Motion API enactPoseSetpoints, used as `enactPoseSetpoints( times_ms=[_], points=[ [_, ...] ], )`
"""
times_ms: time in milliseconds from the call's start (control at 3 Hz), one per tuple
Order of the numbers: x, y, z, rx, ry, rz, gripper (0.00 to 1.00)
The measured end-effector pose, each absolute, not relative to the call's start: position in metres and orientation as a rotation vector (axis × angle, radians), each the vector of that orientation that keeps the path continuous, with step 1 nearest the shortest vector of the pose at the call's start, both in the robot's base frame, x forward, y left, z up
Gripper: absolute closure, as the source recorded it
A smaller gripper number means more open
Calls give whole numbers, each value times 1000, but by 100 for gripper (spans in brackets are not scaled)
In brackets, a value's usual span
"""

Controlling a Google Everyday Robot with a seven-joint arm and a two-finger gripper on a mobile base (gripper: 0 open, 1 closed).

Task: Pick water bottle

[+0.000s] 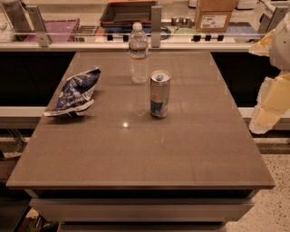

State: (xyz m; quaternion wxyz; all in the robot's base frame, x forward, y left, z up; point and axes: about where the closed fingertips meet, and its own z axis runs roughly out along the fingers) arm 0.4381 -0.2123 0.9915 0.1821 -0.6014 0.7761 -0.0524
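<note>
The water bottle (pixel 138 53) is clear ribbed plastic with a white cap and a white label band. It stands upright on the brown table (pixel 136 149), near the far edge at the middle. A silver-blue drink can (pixel 159 94) stands upright just in front of it and a little to the right. My gripper (pixel 268 106) is at the right edge of the view, beyond the table's right side, well apart from the bottle and about level with the can.
A crumpled blue-and-white chip bag (pixel 74 93) lies at the table's left side. Behind the table runs a counter with a glass rail, a purple crate (pixel 52 28), a dark tray (pixel 127 12) and a cardboard box (pixel 214 14).
</note>
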Motion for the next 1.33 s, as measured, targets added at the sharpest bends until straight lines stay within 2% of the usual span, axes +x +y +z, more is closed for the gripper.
enactPoseSetpoints(
  times_ms=[667, 1333],
  points=[
    [439, -210, 996, -1669, 2185, -145, 0],
    [469, -194, 1014, -1467, 2154, -83, 0]
  ],
)
